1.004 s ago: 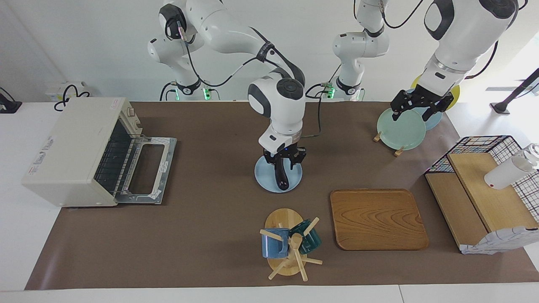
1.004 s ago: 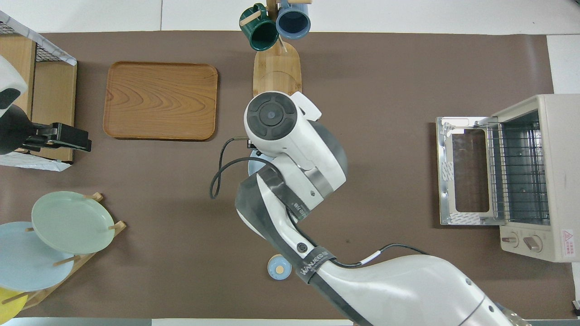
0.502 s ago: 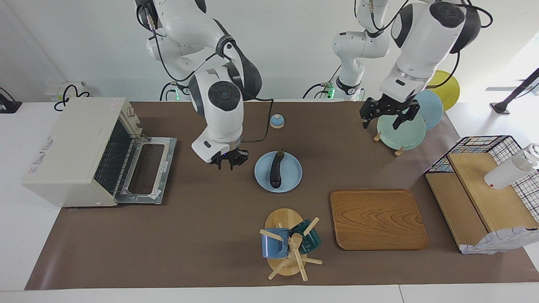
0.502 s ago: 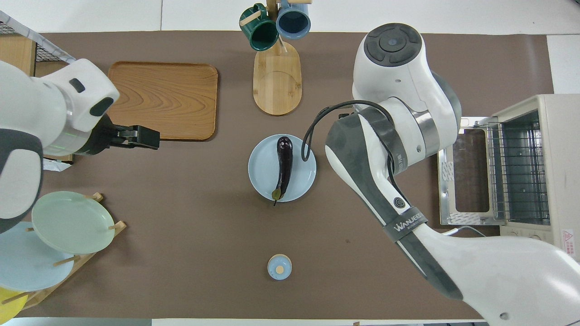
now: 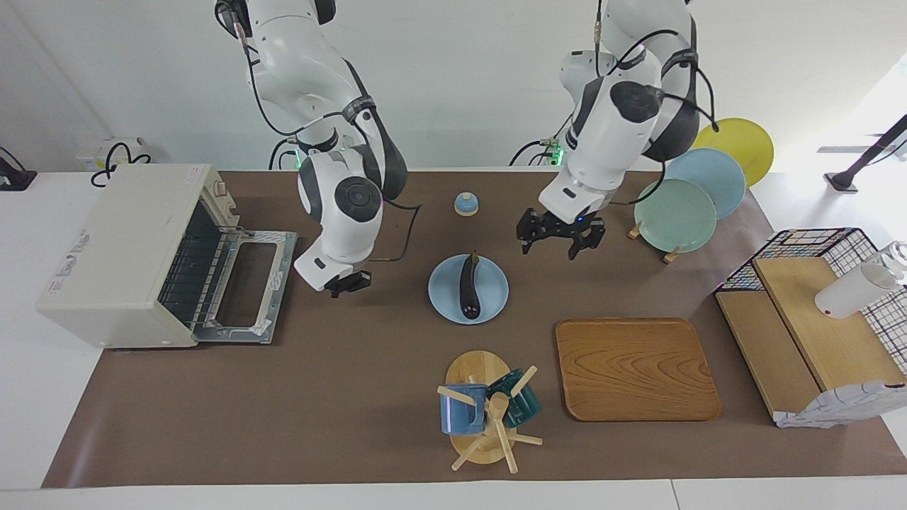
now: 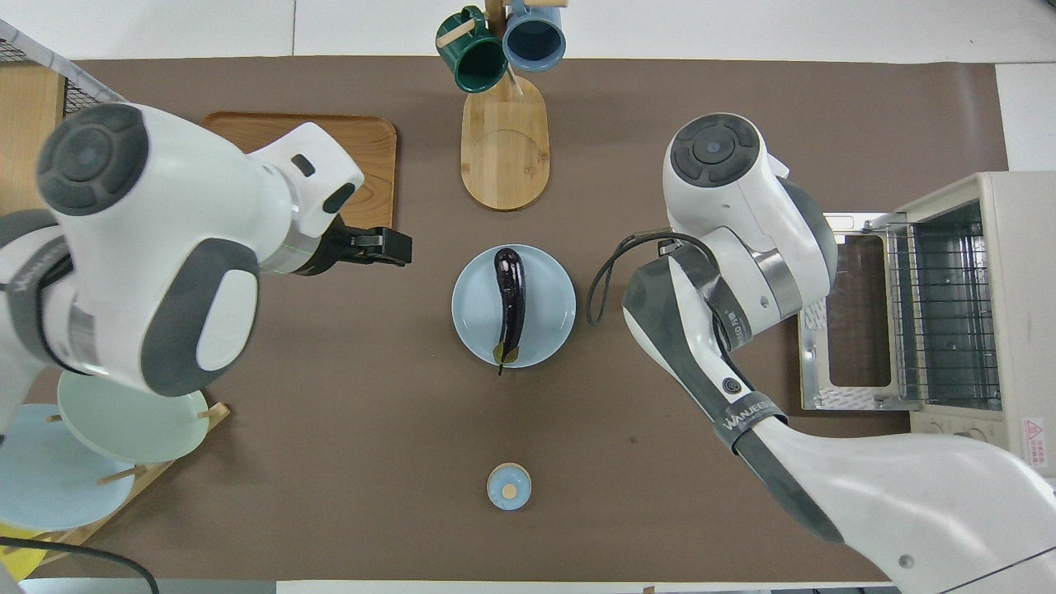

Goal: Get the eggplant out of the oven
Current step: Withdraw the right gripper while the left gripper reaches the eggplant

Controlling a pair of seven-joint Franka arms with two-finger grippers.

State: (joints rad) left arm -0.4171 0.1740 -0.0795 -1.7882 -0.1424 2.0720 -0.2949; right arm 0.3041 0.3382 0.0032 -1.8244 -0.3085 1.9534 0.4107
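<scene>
Right gripper (image 5: 342,283) withdrawn from eggplant (image 5: 468,285)

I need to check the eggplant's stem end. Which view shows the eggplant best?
The overhead view: the eggplant lies full length on the blue plate, its stem toward the robots. The facing view shows it foreshortened.

Eggplant (image 5: 468,285): lay on the plate (image 5: 495,299) at mid tabletop (image 5: 354,397), stem toward the robots.
Oven (image 5: 127,251): stood at the right arm's end, door down, well apart from the plate.
Mug rack (image 5: 485,418): farther from the robots than the plate.
Tray (image 5: 635,368): beside the mug rack, toward the left arm's end.
Bell (image 5: 465,204): nearer to the robots than the plate.
Right gripper (image 5: 342,283): over the tabletop between oven and plate.
Left gripper (image 5: 560,237): over the tabletop near the plate.
</scene>
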